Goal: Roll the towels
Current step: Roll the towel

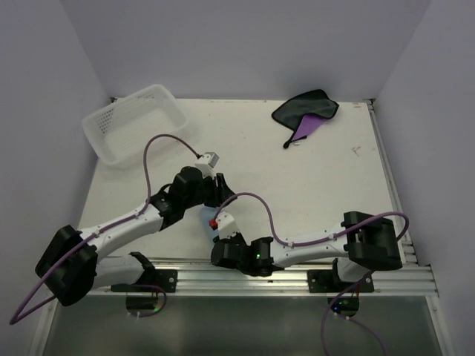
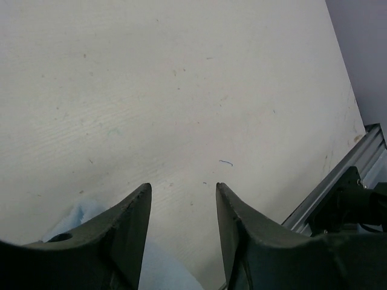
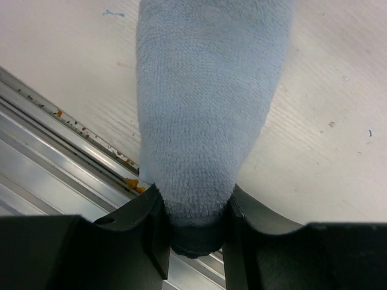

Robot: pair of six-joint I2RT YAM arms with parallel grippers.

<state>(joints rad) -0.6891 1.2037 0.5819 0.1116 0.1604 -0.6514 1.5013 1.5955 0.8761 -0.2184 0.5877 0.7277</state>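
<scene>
The light blue towel [image 3: 205, 103] is a thick roll lying on the white table by the near rail. My right gripper [image 3: 193, 202] is shut on its near end. In the top view the right gripper [image 1: 220, 241] is low at the front middle and the arms hide the blue towel. My left gripper [image 2: 181, 190] is open and empty well above the table, with a bit of the blue towel [image 2: 75, 217] showing beside its left finger. In the top view the left gripper [image 1: 217, 199] is just behind the right one. The purple towel [image 1: 306, 113], dark face up, lies crumpled at the far right.
A white lattice basket [image 1: 137, 122] stands at the far left corner. The aluminium rail [image 3: 54, 157] runs along the table's near edge, right next to the blue roll. White walls close in the table on three sides.
</scene>
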